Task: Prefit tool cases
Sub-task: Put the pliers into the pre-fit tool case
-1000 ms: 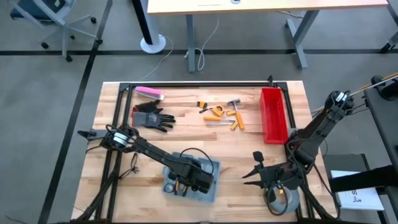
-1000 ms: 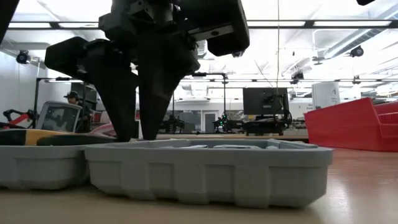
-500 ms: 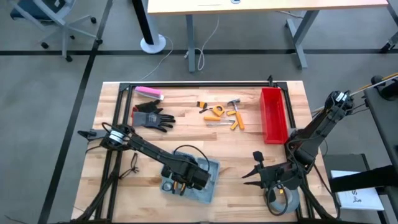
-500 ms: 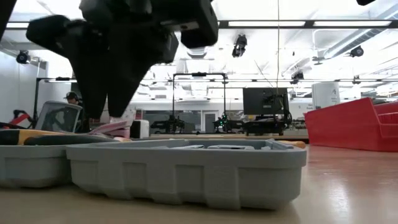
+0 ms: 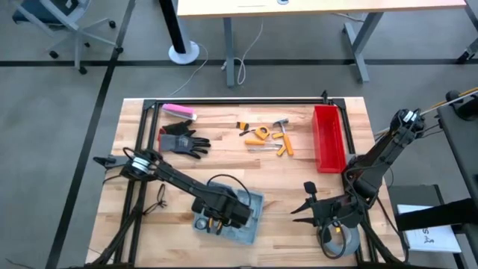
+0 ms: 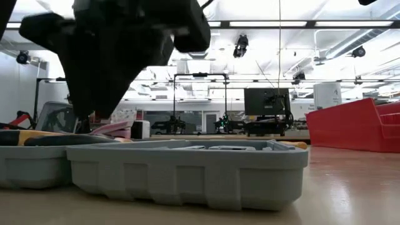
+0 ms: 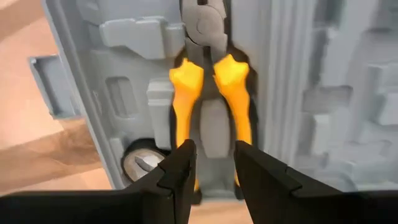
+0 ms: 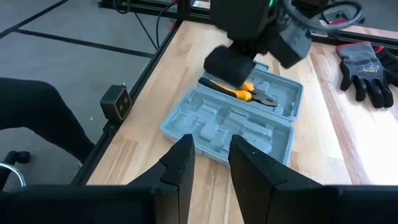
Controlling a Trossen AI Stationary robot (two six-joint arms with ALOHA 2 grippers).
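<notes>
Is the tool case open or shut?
Open: the case lies spread flat, both moulded halves facing up, with yellow-handled pliers seated in one slot.

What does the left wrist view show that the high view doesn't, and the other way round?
Only the left wrist view: the jaws of the pliers with yellow handles and the moulded slot they lie in, up close, with the left claw just above the handle ends.

Only the high view: the red bin, the glove, loose tools and the right claw, off to the case's right.

Both: the open case on the table under the left claw.
</notes>
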